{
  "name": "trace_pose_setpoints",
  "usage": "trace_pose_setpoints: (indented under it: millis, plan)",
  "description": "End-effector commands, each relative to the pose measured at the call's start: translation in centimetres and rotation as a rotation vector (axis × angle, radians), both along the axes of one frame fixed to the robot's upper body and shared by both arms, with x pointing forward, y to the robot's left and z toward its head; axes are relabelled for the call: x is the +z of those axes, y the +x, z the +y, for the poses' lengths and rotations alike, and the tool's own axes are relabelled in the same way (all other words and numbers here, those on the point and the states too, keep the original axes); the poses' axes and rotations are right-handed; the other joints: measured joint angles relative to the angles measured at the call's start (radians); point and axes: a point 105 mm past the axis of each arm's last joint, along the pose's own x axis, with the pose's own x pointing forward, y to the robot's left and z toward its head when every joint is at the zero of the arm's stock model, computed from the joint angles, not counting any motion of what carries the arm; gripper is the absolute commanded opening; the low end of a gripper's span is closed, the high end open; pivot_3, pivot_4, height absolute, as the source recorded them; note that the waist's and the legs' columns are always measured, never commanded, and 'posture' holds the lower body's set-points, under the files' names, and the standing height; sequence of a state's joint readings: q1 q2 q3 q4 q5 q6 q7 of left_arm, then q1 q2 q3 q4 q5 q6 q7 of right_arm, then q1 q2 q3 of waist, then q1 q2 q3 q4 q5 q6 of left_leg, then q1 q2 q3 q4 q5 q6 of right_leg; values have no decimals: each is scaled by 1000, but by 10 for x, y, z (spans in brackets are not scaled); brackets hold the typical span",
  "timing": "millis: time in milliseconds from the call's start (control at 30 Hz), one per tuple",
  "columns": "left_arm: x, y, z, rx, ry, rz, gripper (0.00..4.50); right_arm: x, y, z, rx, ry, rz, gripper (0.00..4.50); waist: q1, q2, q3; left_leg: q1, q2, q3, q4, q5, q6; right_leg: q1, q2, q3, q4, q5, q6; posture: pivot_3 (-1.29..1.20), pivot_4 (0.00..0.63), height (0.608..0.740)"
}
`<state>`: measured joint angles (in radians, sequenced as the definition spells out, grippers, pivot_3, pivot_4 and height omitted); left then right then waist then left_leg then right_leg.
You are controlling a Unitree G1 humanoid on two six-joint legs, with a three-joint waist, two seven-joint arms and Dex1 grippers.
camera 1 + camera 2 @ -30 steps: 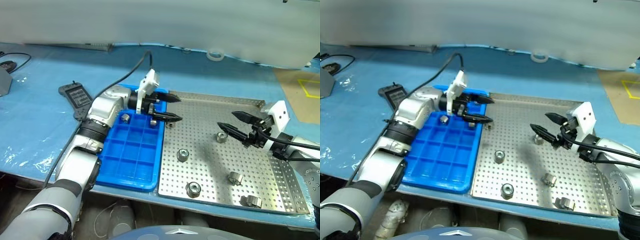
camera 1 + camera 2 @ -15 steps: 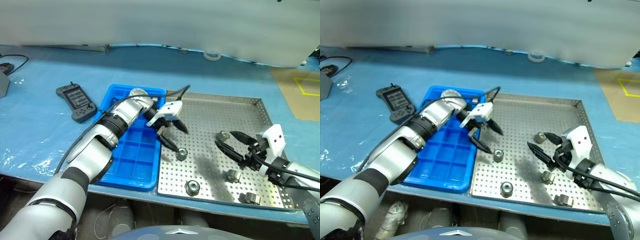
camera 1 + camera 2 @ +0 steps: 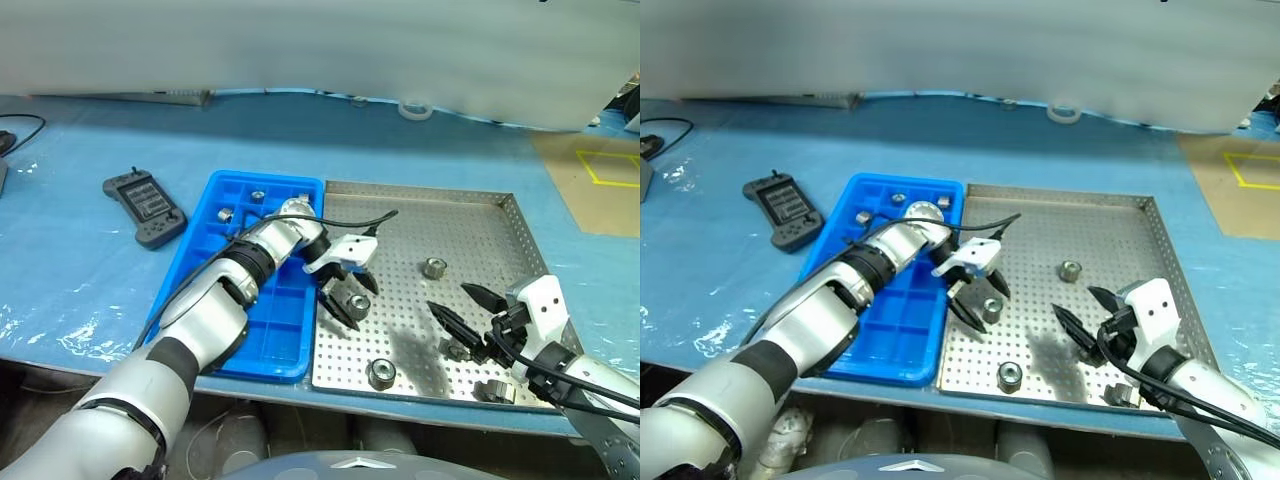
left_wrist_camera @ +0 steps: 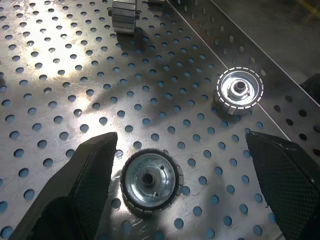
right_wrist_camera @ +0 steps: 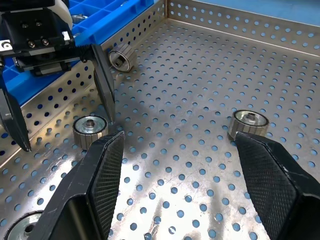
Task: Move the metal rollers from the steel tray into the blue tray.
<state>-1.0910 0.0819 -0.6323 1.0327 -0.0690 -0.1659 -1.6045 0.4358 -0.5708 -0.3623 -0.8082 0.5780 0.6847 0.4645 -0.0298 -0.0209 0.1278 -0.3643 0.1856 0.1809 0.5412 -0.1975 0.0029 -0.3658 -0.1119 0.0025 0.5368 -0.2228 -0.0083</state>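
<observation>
Straddling a roller [image 3: 358, 305] near the steel tray's [image 3: 480, 205] blue-tray [image 3: 205, 225] edge, left claw [image 3: 342, 295] is wide open, empty. Centre it, drop lower, then close. Right claw [image 3: 462, 310] open, empty.

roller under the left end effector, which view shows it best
The left wrist view: the roller sits close up between the open fingers, its central hole clear. In the head views it is small, and the right wrist view gives it from the side.
</observation>
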Motion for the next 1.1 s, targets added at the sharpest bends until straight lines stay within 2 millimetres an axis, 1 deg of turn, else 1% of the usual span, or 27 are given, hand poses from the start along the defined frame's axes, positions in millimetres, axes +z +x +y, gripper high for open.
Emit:
trace_pose_setpoints:
  millis: [33,133,233,333,433,533,567,633,667,700,733,833,933,1000,1033,1100]
  plan:
    - [-7,5,3,54,17,6,4341,3,-2,-1,-8,-33,-32,3654,-6,0,0,0,0,0,0,0,0,0,0,0,0,0,0,-507,150,740]
    - [-19,6,7,87,62,-2,4341,0,-1,-5,-27,-45,-32,3654,-14,0,-2,0,0,0,0,0,0,0,0,0,0,0,0,-510,150,740]
    - [-31,11,10,124,91,-52,4341,-1,-1,-4,-28,-50,-34,3654,-24,0,-5,1,0,0,0,0,0,0,0,0,0,0,0,-511,150,740]
    - [-36,13,10,149,91,-67,4341,-3,-1,-3,-27,-55,-33,3654,-39,2,-9,3,1,0,0,0,0,2,0,0,0,0,0,-509,150,740]
    - [-39,10,16,136,109,-46,3697,-4,1,-4,-32,-64,-36,3698,-48,2,-10,3,1,-1,0,0,0,2,0,0,-1,-1,1,-507,150,740]
    - [-43,12,20,153,129,-56,2752,-4,5,-1,-26,-63,-43,3698,-65,0,-11,2,1,-1,-1,0,-1,1,0,-1,-1,-1,1,-507,150,740]
    - [-43,12,21,149,131,-52,2752,-5,6,-1,-25,-64,-43,3698,-67,0,-11,2,1,-1,-1,0,0,1,0,-1,-1,-1,1,-496,150,740]
    - [-40,11,23,139,125,-34,2259,-6,7,0,-24,-69,-42,3698,-67,0,-11,2,1,-1,-1,0,0,1,0,-1,-1,0,1,-489,150,740]
    - [-37,11,24,133,118,-24,2093,-6,8,0,-23,-70,-43,3698,-68,0,-11,1,1,-1,-1,0,0,0,0,-1,-1,0,1,-486,150,740]
    - [-35,12,23,137,109,-27,1806,-6,9,1,-19,-67,-45,3698,-69,0,-11,1,1,-1,-1,0,0,0,0,-1,-1,0,1,-484,150,740]
    - [-33,15,22,158,97,-33,1747,-7,9,1,-16,-69,-45,3698,-69,0,-11,1,1,-1,-1,0,0,0,0,-1,-1,0,1,-480,150,740]
    - [-17,19,17,180,29,-15,1747,-7,12,1,-4,-72,-50,3698,-70,0,-11,0,1,-1,-1,0,0,-1,0,-1,-1,0,1,-465,150,740]
    - [0,22,12,192,-46,13,1747,-1,16,4,13,-59,-71,3698,-70,0,-11,-1,1,-1,-1,0,0,-3,0,-1,-1,0,0,-451,150,740]
    - [18,28,9,217,-124,16,1747,11,21,8,32,-28,-111,3698,-68,1,-10,-1,1,-1,-1,0,0,-3,0,-1,-1,0,0,-438,150,740]
    - [32,31,9,230,-179,25,1747,17,23,10,49,-30,-128,3698,-67,1,-10,-2,1,-1,-1,0,0,-3,0,-1,-1,0,0,-425,150,740]
    - [52,35,10,248,-256,29,1747,22,28,12,77,-35,-143,3698,-61,2,-9,-2,1,-1,-1,0,0,-3,0,-1,-1,0,0,-403,150,740]
